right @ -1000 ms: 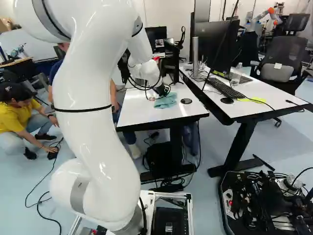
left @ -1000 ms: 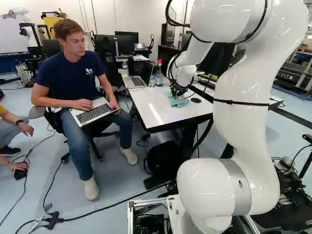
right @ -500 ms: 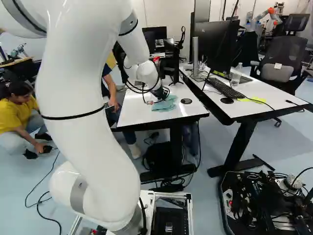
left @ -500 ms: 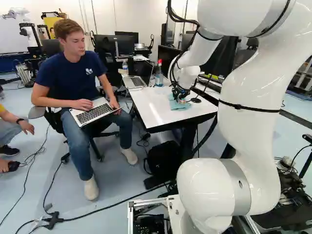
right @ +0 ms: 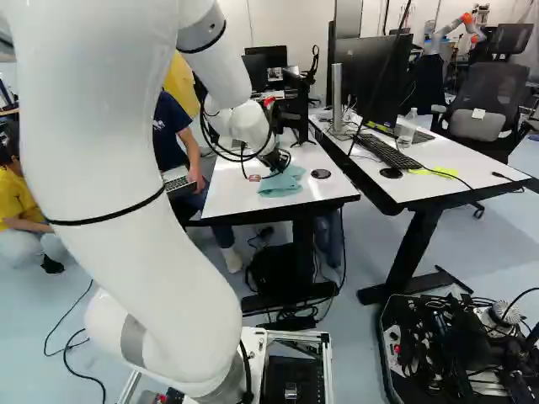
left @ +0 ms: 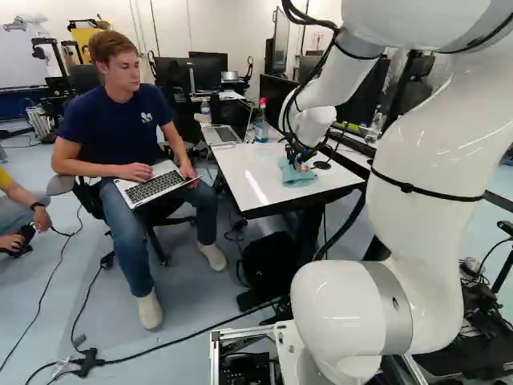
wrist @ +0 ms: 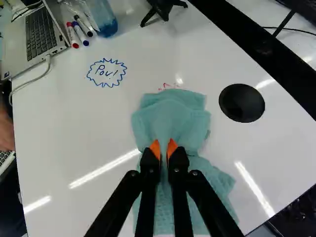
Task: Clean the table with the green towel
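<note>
In the right base view my gripper (right: pixel 280 160) is low over the white table (right: pixel 236 192), at the green towel (right: pixel 282 183). Seen from the wrist, the gripper (wrist: pixel 164 148) has its orange-padded fingertips nearly together, shut on a fold of the towel (wrist: pixel 170 116). The crumpled cloth spreads on the tabletop ahead of and beneath the fingers. Blue writing in a jagged outline (wrist: pixel 106 73) is on the white surface, ahead of the gripper and off to one side. A small red mark (wrist: pixel 168 85) shows just past the towel's far edge.
A laptop (wrist: pixel 40 34), markers (wrist: pixel 79 33) and a blue bottle (wrist: pixel 101 19) stand on the table's far part. A round black disc (wrist: pixel 242 102) lies beside the towel. A seated person (left: pixel 132 144) with a laptop is left of the table. Another robot (right: pixel 450 29) stands far back.
My arm has swung its elbow sideways, rightward in the left base view and leftward in the right. Gripper and towel have slid a little toward the table's near edge. The base has stayed put.
</note>
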Robot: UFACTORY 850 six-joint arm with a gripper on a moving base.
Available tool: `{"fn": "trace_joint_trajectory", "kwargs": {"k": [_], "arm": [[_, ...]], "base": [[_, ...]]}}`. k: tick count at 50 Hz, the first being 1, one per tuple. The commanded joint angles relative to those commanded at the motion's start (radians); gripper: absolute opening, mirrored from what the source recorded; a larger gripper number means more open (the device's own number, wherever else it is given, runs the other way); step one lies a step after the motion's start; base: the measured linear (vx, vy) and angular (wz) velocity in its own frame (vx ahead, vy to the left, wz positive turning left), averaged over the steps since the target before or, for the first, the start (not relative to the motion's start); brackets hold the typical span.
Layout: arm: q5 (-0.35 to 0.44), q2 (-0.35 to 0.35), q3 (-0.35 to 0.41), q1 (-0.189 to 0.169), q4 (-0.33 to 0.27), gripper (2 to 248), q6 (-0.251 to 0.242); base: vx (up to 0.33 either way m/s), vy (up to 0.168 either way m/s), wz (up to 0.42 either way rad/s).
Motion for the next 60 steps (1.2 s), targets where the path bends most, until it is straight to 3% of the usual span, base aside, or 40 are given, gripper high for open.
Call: {"fn": "trace_joint_trajectory", "kwargs": {"k": [60], "arm": [[0.000, 0.274, 0.280, -0.032, 0.000, 36, 0.000]], "base": [[0.000, 0.000, 0.000]]}}
